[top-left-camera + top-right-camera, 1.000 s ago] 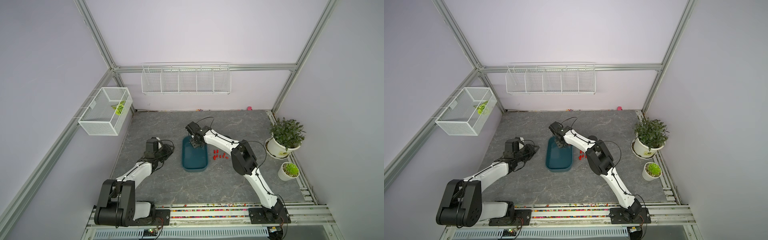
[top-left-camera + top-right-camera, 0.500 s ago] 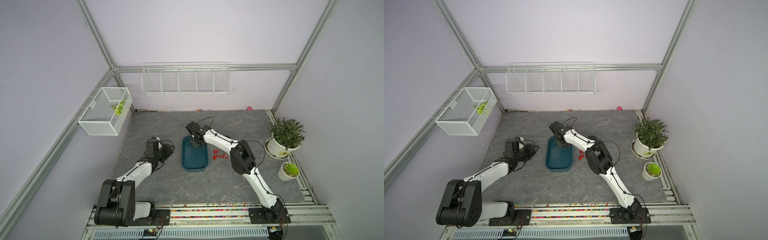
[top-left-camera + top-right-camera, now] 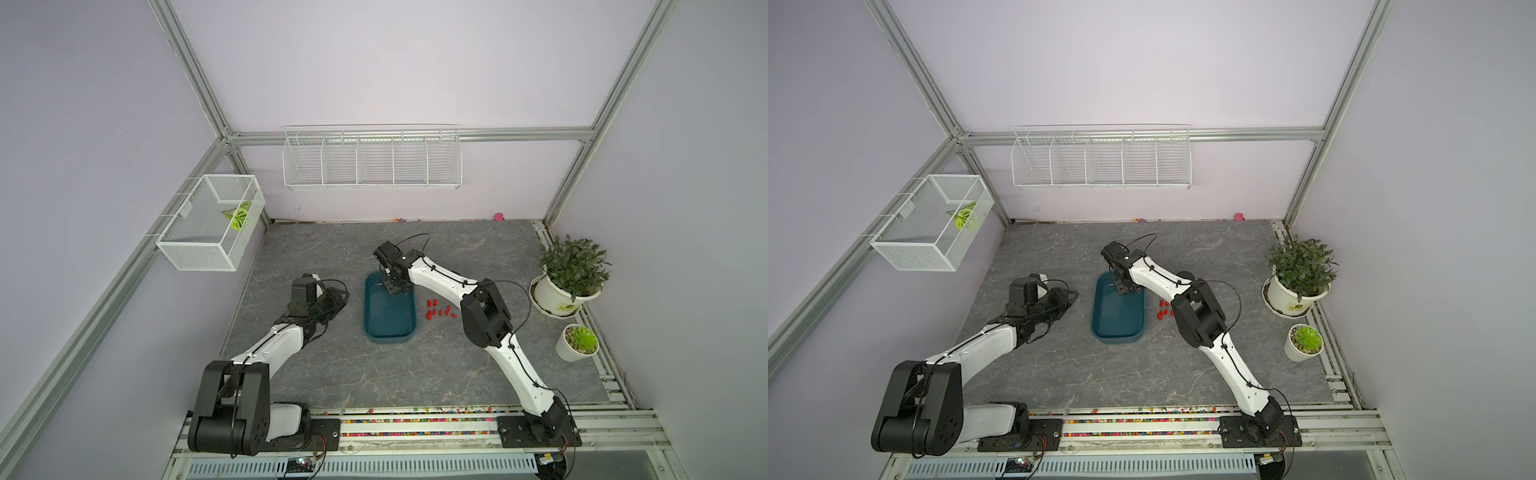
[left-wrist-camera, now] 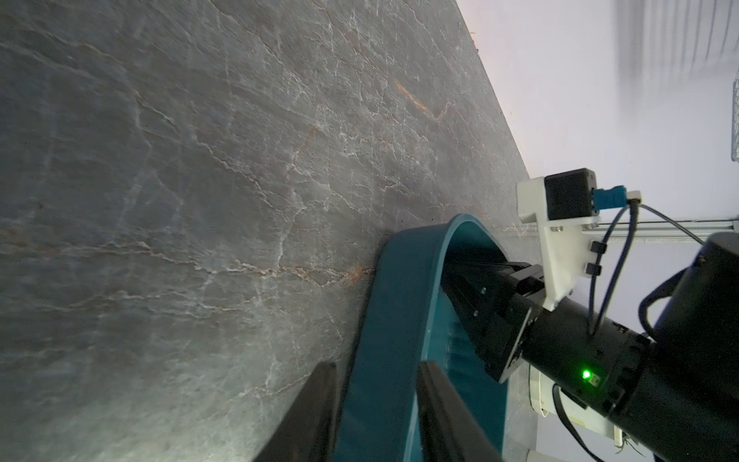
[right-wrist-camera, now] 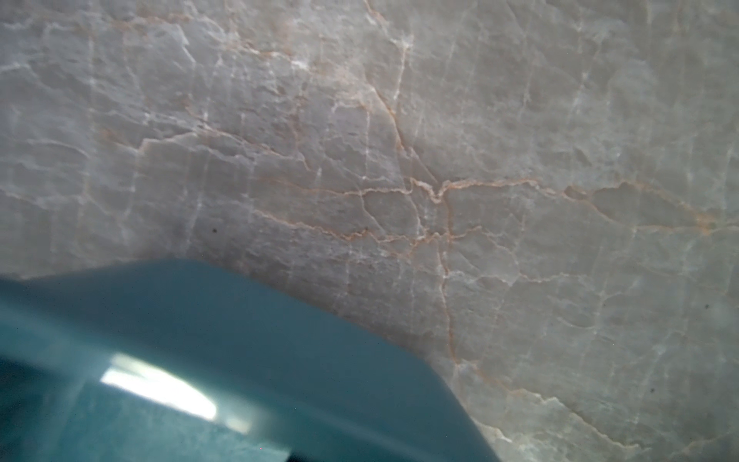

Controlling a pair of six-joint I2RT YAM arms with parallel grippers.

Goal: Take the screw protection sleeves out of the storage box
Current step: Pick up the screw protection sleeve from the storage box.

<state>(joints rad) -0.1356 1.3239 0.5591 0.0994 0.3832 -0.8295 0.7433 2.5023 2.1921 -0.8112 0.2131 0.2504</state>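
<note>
Screw protection sleeves (image 3: 438,311) lie in a loose red cluster on the grey marbled desk (image 3: 374,374), just beside the long right wall of the storage box (image 3: 390,337) and outside it. In both top views they sit between the box and the right arm's elbow; in one the arm partly hides them (image 3: 1163,309). The teal storage box (image 3: 1117,332) stands flat near the middle of the desk. Its smooth floor shows plain teal wherever it is not covered.

The right gripper (image 3: 392,289) reaches down into the far end of the box. Its fingertips are hidden behind the box wall (image 4: 392,320) in the left wrist view and out of frame in the right wrist view, which shows only a box corner (image 5: 240,340) and desk. How far its jaws stand apart, or whether they grip a sleeve, cannot be told.

The left gripper (image 4: 380,412) lies low just beside the box's left wall. Its jaws are partly apart with nothing between them.

A white mesh basket (image 3: 199,249) on the left wall holds a green leaf (image 3: 237,216). A long white wire basket (image 3: 372,166) hangs on the back wall. Two white pots (image 3: 557,297) at the right edge hold green plants. Multicoloured beads (image 3: 415,422) line the front rail.
</note>
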